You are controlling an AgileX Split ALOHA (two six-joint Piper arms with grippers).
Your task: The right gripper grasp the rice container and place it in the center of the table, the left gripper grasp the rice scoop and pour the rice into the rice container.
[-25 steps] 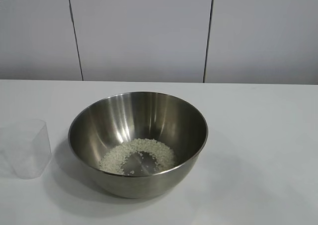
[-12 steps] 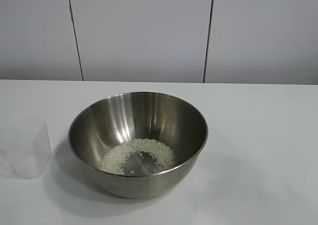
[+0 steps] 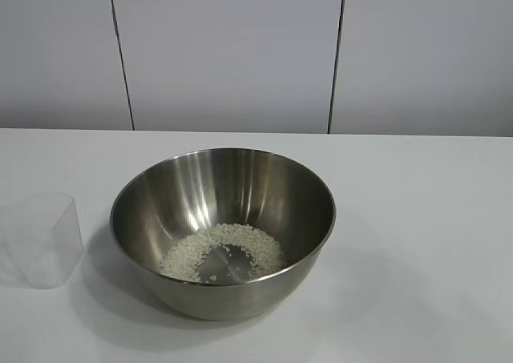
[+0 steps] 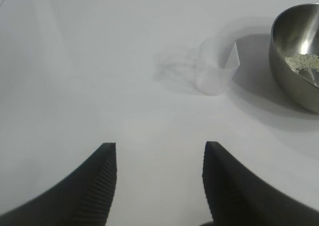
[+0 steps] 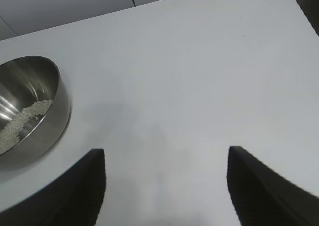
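The rice container stood upright near the middle of the table, its shiny inside catching the light. The rice lay as a thin pale layer over the bottom of the bowl, thicker towards the sides and sparse in the middle. The rice scoop stood upright on the table to the exterior view's left of the bowl, near it but not touching, and looked empty. Behind the table rose a pale panelled wall with two dark vertical seams.

Neither arm appeared in the exterior view. In the left wrist view, the left pincer was released, its two ribbed fingers spread wide above bare table, well apart from the scoop and from the bowl beyond it. In the right wrist view, the right pincer was likewise released, fingers far apart and holding nothing, with the bowl off to one side and open table between them. Nothing stood between either pincer and the bowl or the scoop.
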